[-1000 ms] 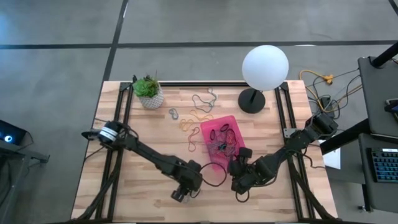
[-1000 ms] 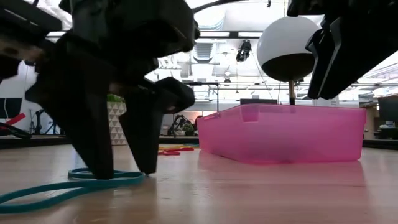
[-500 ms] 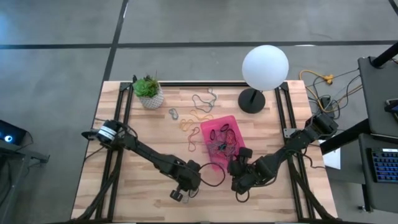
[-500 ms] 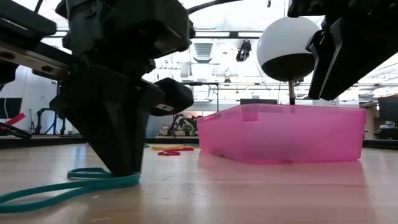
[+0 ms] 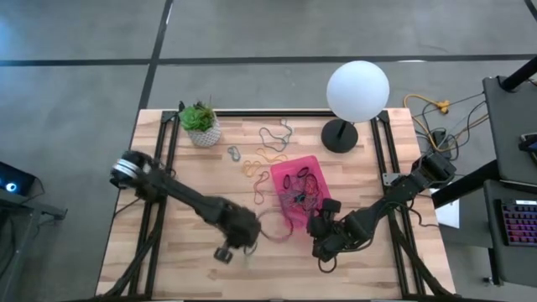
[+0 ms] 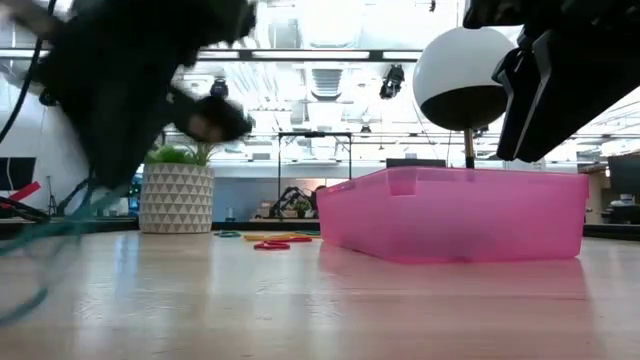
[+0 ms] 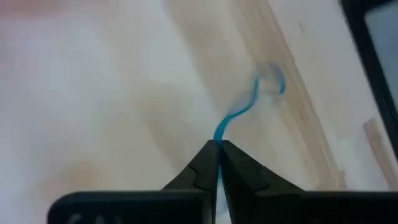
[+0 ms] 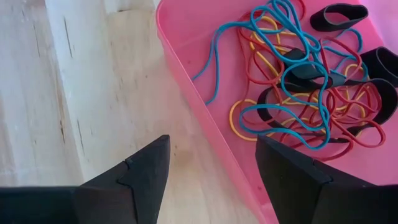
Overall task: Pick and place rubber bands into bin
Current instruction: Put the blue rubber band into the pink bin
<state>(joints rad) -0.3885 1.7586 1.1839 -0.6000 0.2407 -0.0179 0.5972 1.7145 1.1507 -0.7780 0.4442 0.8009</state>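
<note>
My left gripper (image 7: 217, 148) is shut on a teal rubber band (image 7: 239, 112) above the table's near middle, left of the bin; it shows blurred in the high view (image 5: 245, 240) and the low view (image 6: 120, 110). The band (image 6: 55, 228) trails below it. The pink bin (image 5: 299, 195) holds several rubber bands (image 8: 298, 81) in teal, red, yellow and black. My right gripper (image 8: 214, 165) stands open over the bin's near corner (image 5: 323, 242), touching nothing. More rubber bands (image 5: 267, 156) lie on the table beyond the bin. My left gripper pinches the teal band at one point of its loop (image 7: 219, 138) between the two fingertips, coming from above on a downward slant. The band hangs slack below the fingers; whether its lower end (image 6: 30, 300) still touches the table, I cannot tell.
A white pot with a green plant (image 5: 201, 124) stands at the far left. A lamp with a white globe (image 5: 357, 91) stands at the far right. Bare wood lies along the near edge (image 5: 185, 268) and to the left.
My left gripper has shut on the teal band that lay on the table, then risen and swung toward the table's left. The band has come up off the wood with it and now trails below the fingers. My right gripper has kept still.
</note>
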